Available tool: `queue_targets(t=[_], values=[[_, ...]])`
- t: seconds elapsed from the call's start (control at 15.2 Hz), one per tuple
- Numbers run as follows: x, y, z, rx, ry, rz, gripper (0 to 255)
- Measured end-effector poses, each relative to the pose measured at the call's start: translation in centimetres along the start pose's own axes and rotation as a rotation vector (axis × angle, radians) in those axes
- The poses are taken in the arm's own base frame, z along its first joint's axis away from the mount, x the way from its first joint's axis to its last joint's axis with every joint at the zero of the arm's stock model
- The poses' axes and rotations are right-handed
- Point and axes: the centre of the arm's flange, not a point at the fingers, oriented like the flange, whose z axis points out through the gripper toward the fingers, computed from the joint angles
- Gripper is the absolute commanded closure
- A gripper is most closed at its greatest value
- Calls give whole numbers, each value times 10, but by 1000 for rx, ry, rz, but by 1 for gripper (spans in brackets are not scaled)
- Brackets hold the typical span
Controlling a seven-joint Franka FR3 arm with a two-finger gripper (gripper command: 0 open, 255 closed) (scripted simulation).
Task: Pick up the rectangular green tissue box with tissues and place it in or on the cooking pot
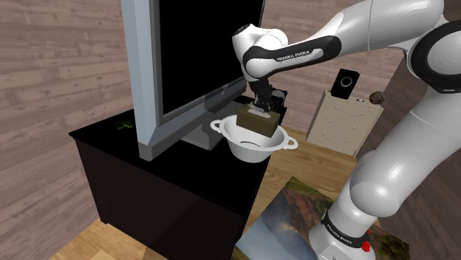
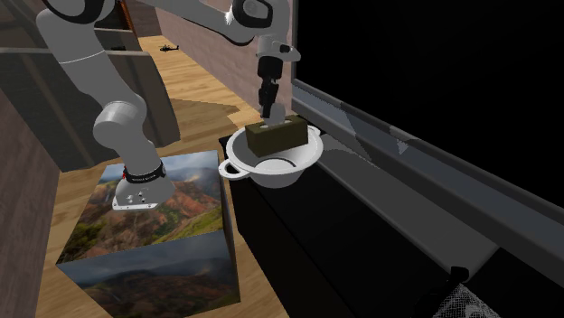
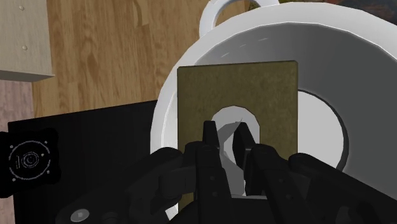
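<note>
The tissue box (image 3: 261, 95) is olive green and sits in the white cooking pot (image 3: 331, 63), with its upper part above the rim. Its top face looks up at my camera. Its long axis follows the line between the two loop handles of the pot, and one short end points to the handle I see beyond it in the wrist view. The box stands nearer to one wall of the pot, so on its other side I see the grey bottom of the pot, which is bare.

In the wrist view the oval opening shows with a white tissue in it. My fingers (image 3: 210, 149) are closed narrowly on this tissue, across the short axis of the box. In the shoulder view the gripper (image 1: 260, 102) stands directly on top of the tissue box (image 1: 258, 124), pointing down. The second exterior view shows the same for the gripper (image 2: 268, 110) and the tissue box (image 2: 276, 135).

The cooking pot (image 1: 247, 154) stands at the edge of a black worktop (image 1: 111, 144), just beside the base of a large television (image 1: 207, 52) with a grey frame. In the second exterior view the cooking pot (image 2: 271, 173) is at the near corner of the worktop (image 2: 361, 239).

The shoulder view adds a pale dresser (image 1: 343, 122) with a black speaker (image 1: 346, 81) on it, on the wooden floor. The second exterior view shows the stand (image 2: 163, 226) with a landscape picture on its top.
</note>
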Motion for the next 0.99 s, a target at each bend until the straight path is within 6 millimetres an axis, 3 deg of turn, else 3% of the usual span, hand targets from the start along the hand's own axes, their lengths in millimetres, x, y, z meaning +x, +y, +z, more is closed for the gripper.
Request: queue_targets(t=[0.33,0.4,0.79,0.99], values=[[0,0,1,0,0,0,255],[0,0,1,0,0,0,0],[0,0,1,0,0,0,0],[-1,-1,-26,0,1,0,0]])
